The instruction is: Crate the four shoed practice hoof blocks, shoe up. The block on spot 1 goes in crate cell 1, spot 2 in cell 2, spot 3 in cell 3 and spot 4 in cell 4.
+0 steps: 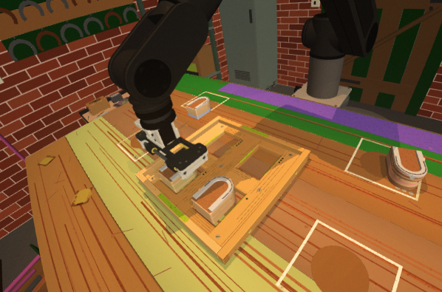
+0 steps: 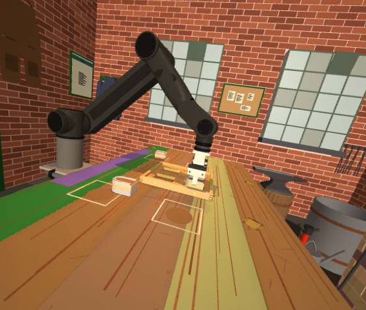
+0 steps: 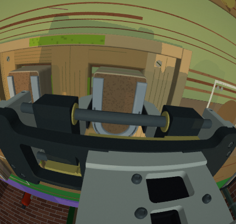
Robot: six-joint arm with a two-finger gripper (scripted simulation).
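A hoof block [image 3: 116, 103] with a grey shoe facing up sits in the crate's left near cell, and my gripper [image 1: 181, 167] [image 3: 118, 117] is closed on its sides. The wooden crate [image 1: 225, 179] [image 2: 176, 182] lies in the middle of the bench. A second shoed block [image 1: 214, 199] [image 3: 23, 82] sits shoe up in the neighbouring near cell. The two far cells [image 1: 244, 153] are open. A third block [image 1: 406, 167] [image 2: 124, 185] stands on a marked square at the right. A fourth block [image 1: 197, 107] [image 2: 160, 154] stands on a marked square beyond the crate.
The arm's base [image 1: 327, 75] stands beyond the purple strip at the bench's far edge. An empty marked square [image 1: 340, 260] [image 2: 178, 215] lies in front of the crate. Another lies left of my gripper. An anvil [image 2: 276, 180] and barrel [image 2: 336, 227] stand off the bench.
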